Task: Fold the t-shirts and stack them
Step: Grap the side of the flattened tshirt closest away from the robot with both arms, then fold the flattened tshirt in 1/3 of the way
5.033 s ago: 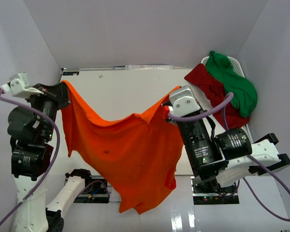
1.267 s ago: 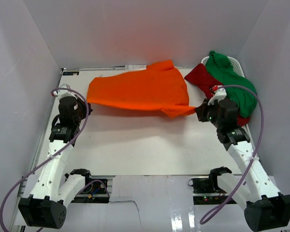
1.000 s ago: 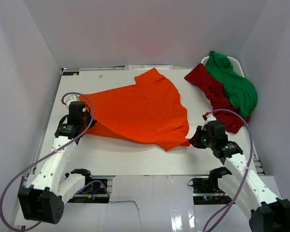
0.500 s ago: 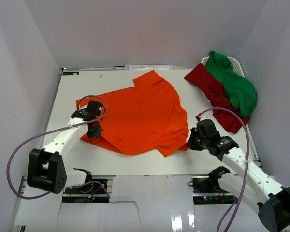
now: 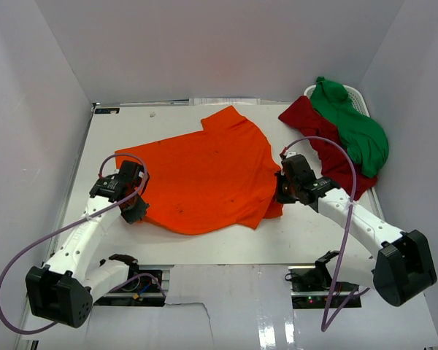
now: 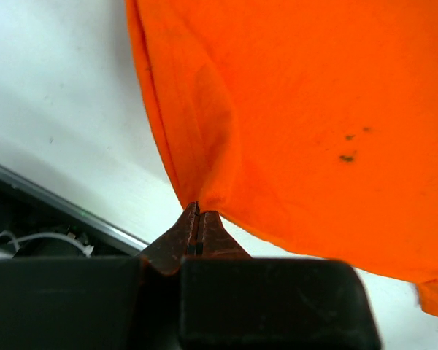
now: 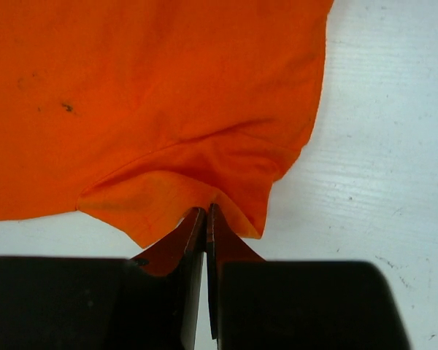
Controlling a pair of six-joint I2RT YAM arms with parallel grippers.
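The orange t-shirt (image 5: 204,171) lies spread on the white table, one sleeve pointing to the far side. My left gripper (image 5: 133,206) is shut on its near left edge; in the left wrist view the jaws (image 6: 197,213) pinch a small fold of the orange cloth (image 6: 292,109). My right gripper (image 5: 281,188) is shut on the shirt's right edge; in the right wrist view the jaws (image 7: 205,211) pinch a bunched fold of the orange cloth (image 7: 160,95). The dark red t-shirt (image 5: 323,142) and the green t-shirt (image 5: 350,127) lie heaped at the far right.
A white basket (image 5: 358,96) holds the red and green shirts at the table's far right corner. White walls enclose the table on three sides. The table's metal front edge (image 6: 58,204) runs just below my left gripper.
The orange shirt was held up in the air, then swung to the far side and laid down flat. Both grippers have come low to the table; the right moved toward the near side.
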